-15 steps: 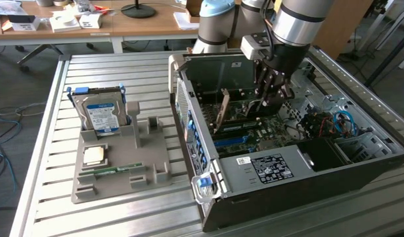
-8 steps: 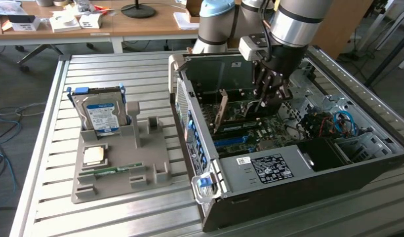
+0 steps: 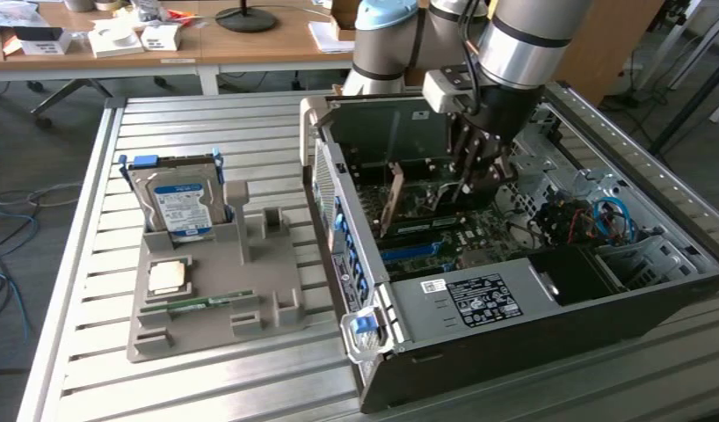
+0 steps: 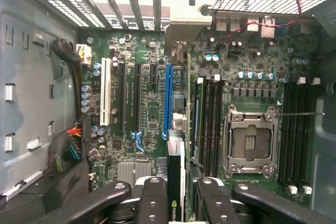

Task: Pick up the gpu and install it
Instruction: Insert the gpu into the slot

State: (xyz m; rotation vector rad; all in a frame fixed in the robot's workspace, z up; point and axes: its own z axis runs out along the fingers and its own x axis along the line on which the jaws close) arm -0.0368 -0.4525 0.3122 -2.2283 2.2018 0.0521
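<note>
Gpu [image 4: 176, 169]: being clamped edge-on by the claw [image 4: 178, 187], fingers closed against it, over the motherboard's blue slot [image 4: 168, 98] inside the open computer case [image 3: 548, 299]. Case sitting along the slatted metal table's [image 3: 195, 132] edge at the exterior view's right. Wooden desks [image 3: 254, 44] being seen behind.

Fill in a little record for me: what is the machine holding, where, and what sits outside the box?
held: gpu, edge-on between the fingers
place: inside the open case, above the board
nearest slot: long blue slot
seated: not yet
on the holder outside: hard drive, cpu, memory stick
</note>
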